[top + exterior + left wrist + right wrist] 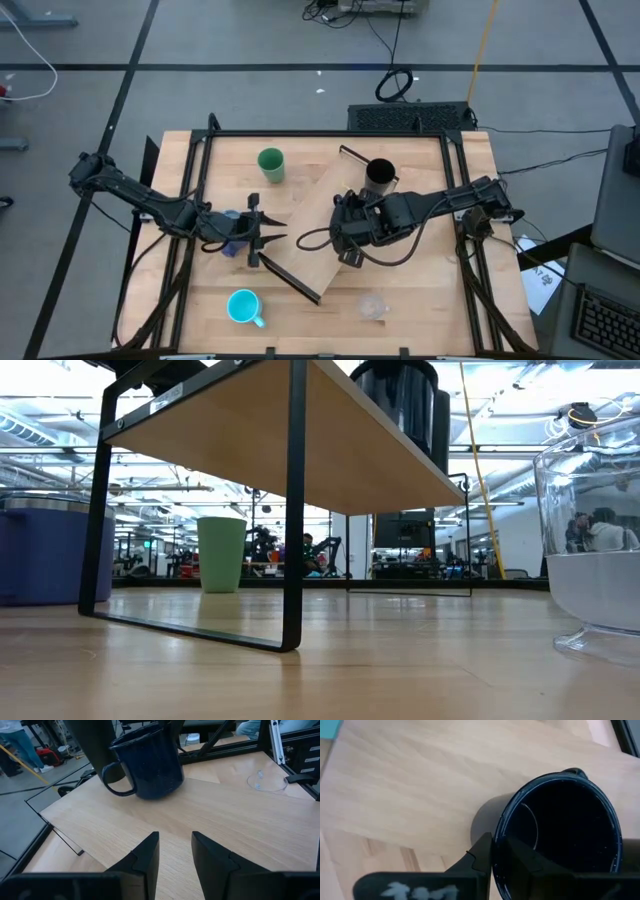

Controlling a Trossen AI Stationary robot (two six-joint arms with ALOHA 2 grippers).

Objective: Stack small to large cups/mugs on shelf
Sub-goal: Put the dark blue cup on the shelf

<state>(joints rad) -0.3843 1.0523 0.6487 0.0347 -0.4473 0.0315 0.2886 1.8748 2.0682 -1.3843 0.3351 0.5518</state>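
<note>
Right gripper (492, 851) pinched on wide black mug (565, 837) rim, mid-shelf (410, 785), bare board around.

We find no text, label, brand or number that we can read. White marks on the right gripper's (492, 851) body and a pale sticker on the shelf's (250, 430) dark bracket stay illegible.

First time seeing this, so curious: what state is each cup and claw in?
green tumbler: upright, on table.
tall black cup: upright, on shelf.
wide black mug: upright on shelf, rim pinched.
right gripper: shut on mug rim.
left gripper: open, empty.
cyan mug: upright, on table.
blue-purple mug: upright, on table.
tiny clear cup: on table.
</note>
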